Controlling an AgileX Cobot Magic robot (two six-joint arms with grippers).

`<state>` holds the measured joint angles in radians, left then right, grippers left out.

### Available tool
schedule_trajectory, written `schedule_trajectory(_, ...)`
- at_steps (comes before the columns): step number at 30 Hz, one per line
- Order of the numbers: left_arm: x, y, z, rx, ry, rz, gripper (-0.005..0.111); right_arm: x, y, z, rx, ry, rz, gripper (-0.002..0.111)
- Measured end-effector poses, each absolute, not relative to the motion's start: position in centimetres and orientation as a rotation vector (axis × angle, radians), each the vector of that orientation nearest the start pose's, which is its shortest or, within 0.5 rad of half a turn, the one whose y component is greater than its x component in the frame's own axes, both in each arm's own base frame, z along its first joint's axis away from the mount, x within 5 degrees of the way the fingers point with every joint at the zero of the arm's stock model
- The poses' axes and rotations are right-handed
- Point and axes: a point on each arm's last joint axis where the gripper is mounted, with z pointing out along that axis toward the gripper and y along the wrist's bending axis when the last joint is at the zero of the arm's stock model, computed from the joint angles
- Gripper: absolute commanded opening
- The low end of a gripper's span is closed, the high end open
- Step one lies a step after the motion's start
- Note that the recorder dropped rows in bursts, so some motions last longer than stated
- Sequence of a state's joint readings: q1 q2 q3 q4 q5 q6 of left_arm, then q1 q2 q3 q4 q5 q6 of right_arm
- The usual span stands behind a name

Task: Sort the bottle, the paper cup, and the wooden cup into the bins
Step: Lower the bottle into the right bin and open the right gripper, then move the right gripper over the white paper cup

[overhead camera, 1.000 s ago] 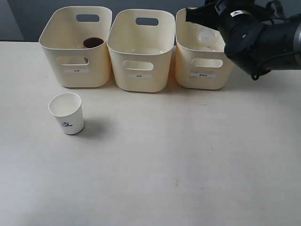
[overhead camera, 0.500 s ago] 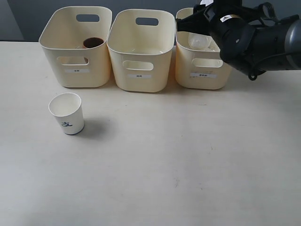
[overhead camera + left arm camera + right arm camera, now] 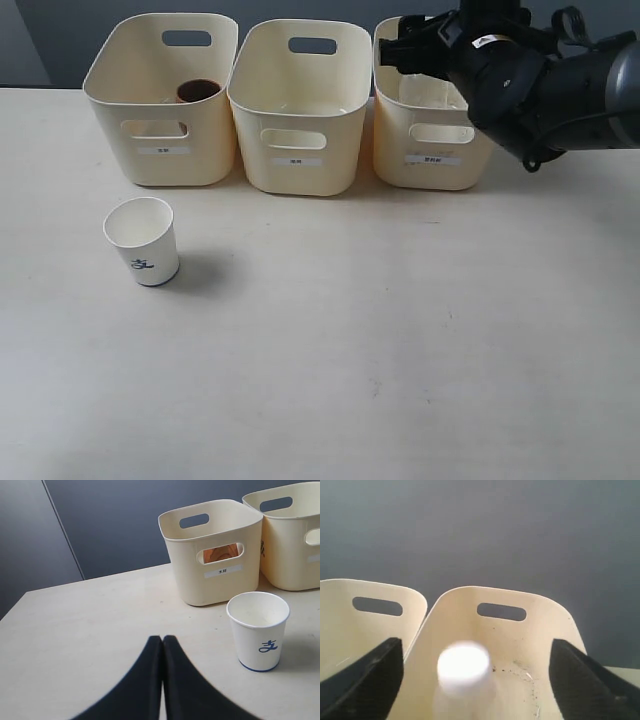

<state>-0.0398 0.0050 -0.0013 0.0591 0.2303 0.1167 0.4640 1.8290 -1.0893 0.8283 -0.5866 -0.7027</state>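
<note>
right wrist: bottle [image 3: 463, 672] between spread fingers [image 3: 372, 672] | left fingers [image 3: 150, 675] pressed together near paper cup [image 3: 258, 630]

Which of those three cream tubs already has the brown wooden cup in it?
The left bin. The wooden cup shows inside it near the front wall. The middle bin looks empty, and the right bin sits under the right gripper.
</note>
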Motion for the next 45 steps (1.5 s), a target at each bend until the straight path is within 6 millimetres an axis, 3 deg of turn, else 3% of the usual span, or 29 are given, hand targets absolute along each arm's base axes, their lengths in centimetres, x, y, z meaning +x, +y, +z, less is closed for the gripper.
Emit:
schedule_trajectory(11,5.6,-0.1,19.2,0.174,1.710,0.111,0.000,37.6,14.6,23.3,-0.046,1.799,0.000,0.074)
schedule_trajectory(23,5.6,-0.1,19.2,0.174,1.710,0.111,0.000,34.8,15.7,27.1,-0.176,1.912,0.256,0.074)
schedule_trajectory(40,5.6,-0.1,19.2,0.174,1.710,0.111,0.000,32.0,18.2,25.3,-0.345,2.222,0.630,0.074)
schedule_trajectory(45,5.6,-0.1,19.2,0.174,1.710,0.111,0.000,30.6,20.0,25.1,-0.441,2.253,0.699,0.074)
